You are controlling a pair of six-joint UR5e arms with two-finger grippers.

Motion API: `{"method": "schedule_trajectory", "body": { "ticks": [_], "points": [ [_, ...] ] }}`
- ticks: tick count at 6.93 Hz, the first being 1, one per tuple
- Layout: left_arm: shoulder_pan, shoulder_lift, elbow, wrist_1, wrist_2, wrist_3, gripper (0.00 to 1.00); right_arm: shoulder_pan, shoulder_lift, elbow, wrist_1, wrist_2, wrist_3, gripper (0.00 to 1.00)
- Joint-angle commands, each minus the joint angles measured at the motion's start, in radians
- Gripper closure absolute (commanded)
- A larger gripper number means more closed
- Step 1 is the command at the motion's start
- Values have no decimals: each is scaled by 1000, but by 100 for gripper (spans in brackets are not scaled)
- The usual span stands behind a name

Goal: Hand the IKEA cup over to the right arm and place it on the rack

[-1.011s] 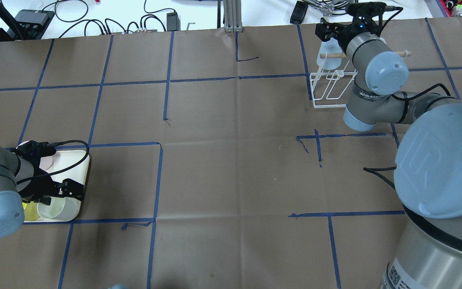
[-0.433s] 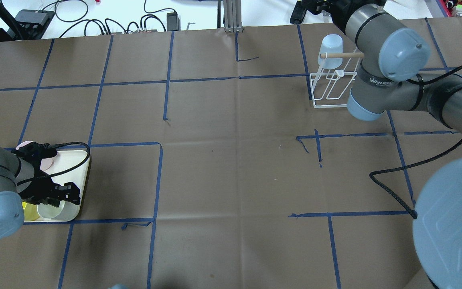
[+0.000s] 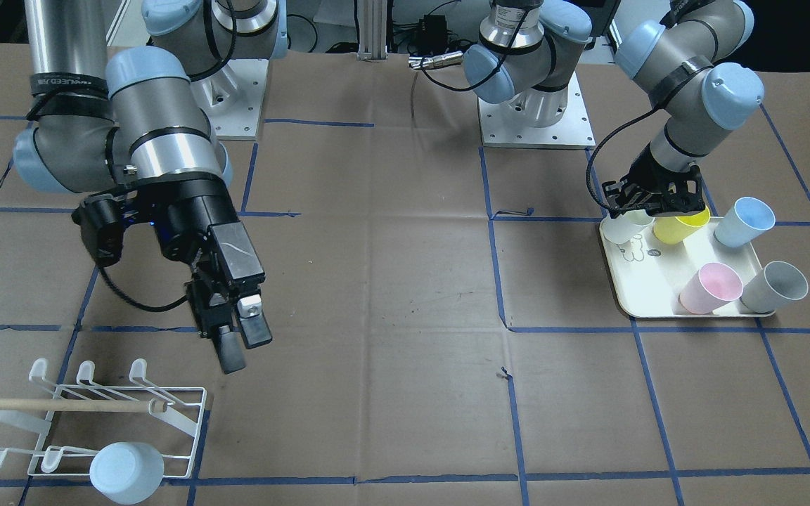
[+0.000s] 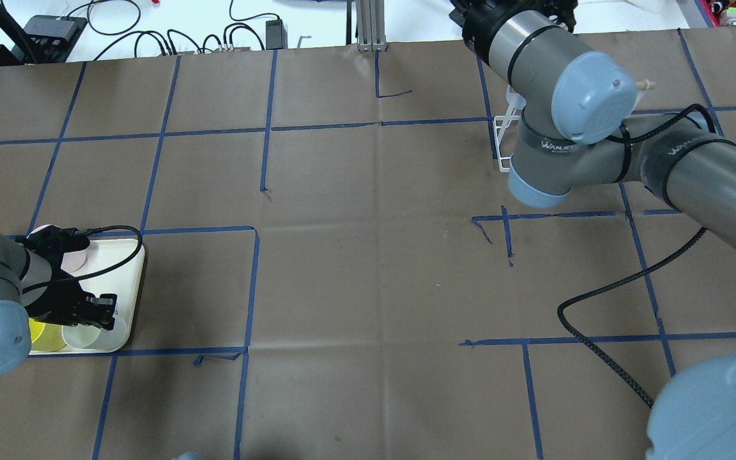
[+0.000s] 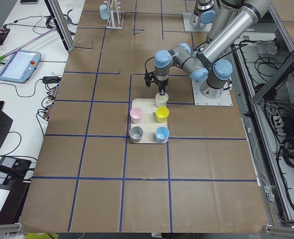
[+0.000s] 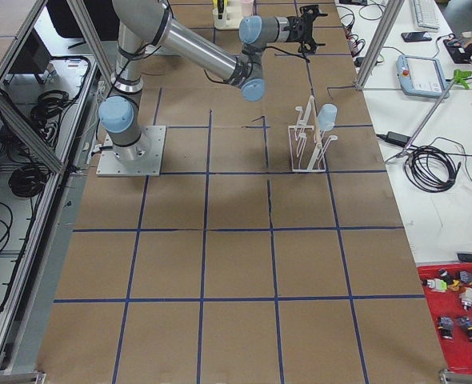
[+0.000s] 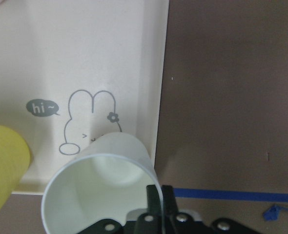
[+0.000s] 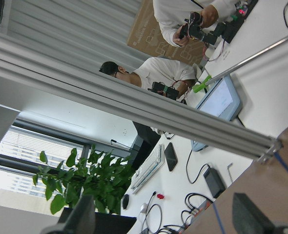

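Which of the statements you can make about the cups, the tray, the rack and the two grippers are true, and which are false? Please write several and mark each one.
1. A pale blue cup sits on the rack. True.
2. The right gripper carries a cup. False: its jaws are open and empty, above the table near the rack.
3. The tray holds five cups. True.
4. The left gripper is at the pink cup. False: it is at the white cup in the tray's corner, with its jaws at that cup's rim.
5. The rack stands on the tray. False: they stand apart, at opposite ends of the table.
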Motion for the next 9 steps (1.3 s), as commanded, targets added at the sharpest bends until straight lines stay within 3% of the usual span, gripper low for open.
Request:
{"method": "schedule_trajectory", "body": {
  "ticks": [1, 3, 6, 8, 9],
  "points": [
    [0, 2, 105, -145, 3, -1, 100, 38, -53, 47, -40, 3, 258, 0],
    [0, 1, 282, -355, 3, -1, 100, 41, -70, 61, -94, 4, 258, 0],
    [-26, -79, 684, -621, -17, 11, 100, 33, -64, 53, -92, 4, 258, 0],
    [-93, -166, 801, -608, -48, 19, 100, 35, -62, 50, -95, 4, 258, 0],
    [-100, -200, 815, -543, -143, 53, 100, 38, -68, 53, -95, 4, 258, 0]
  ]
}}
